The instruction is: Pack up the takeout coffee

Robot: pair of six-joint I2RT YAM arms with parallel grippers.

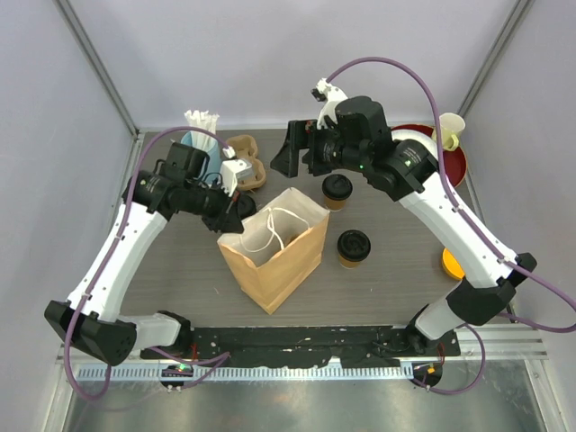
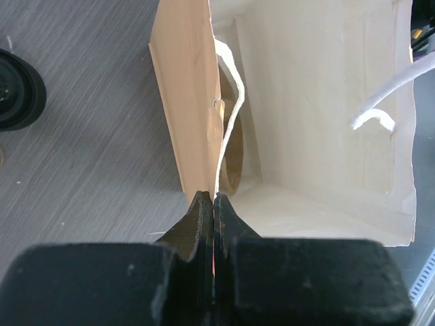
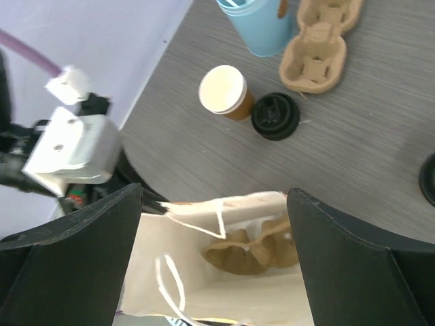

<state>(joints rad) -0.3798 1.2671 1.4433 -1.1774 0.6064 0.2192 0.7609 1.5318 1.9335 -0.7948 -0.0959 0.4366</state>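
- The paper bag [image 1: 270, 256] stands open in the middle of the table [image 1: 396, 292]. Looking down into it, I can see a cardboard carrier [image 3: 248, 251] lying at the bottom.
- The left fingers [image 2: 212, 207] are pinched shut on the bag's rim, right where the white cord handle [image 2: 231, 109] runs in. To me that looks like holding the mouth open.
- The right fingers [image 1: 290, 149] are spread wide with nothing between them. They hang over the table just behind the bag's far edge.
- Neither coffee is packed yet. The far coffee cup [image 1: 337, 189] stands upright with its lid on, just beside the bag's far right corner. The near coffee cup [image 1: 353, 247], also lidded, stands just to the right of the bag.
- The right wrist view also shows an open kraft cup [image 3: 223, 92] on the far side of the bag, with a loose black lid [image 3: 275, 115] right beside it.
- My reading is that this is the reach for the first cup, with the bag ready and the free arm not yet on anything.
- Next, the right arm needs to swing over to the far cup and close on the paper wall below the lid. The grip should be gentle enough not to crush the cup. Then it has to lift the cup clear of the rim and lower it upright into a carrier pocket.
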